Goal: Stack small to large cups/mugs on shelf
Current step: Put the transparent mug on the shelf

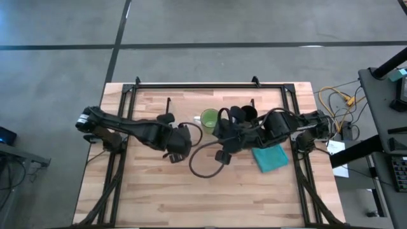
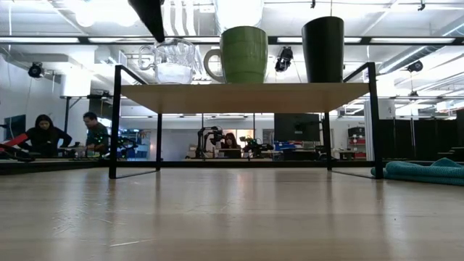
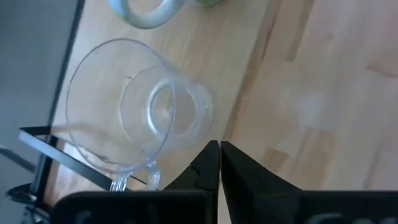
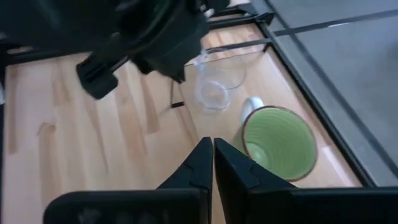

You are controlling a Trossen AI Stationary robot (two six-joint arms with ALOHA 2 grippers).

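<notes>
On the shelf (image 2: 246, 97) three vessels stand upright in a row: the clear glass cup (image 2: 172, 61), the light-green mug (image 2: 243, 54) and the black cup (image 2: 323, 49). From above, the mug (image 1: 208, 118) and black cup (image 1: 248, 114) sit near the table's far middle. My left gripper (image 3: 219, 148) is shut and hovers just beside the glass cup (image 3: 137, 109), apart from it. My right gripper (image 4: 212, 146) is shut too, raised beside the green mug (image 4: 277, 142), with the glass cup (image 4: 217, 84) beyond it.
A blue cloth (image 1: 270, 158) lies on the table to the right of the shelf, also seen as a blue cloth (image 2: 424, 172) in the low view. A black cable loop (image 1: 203, 162) hangs under the right arm. People sit in the room behind the table (image 2: 43, 134).
</notes>
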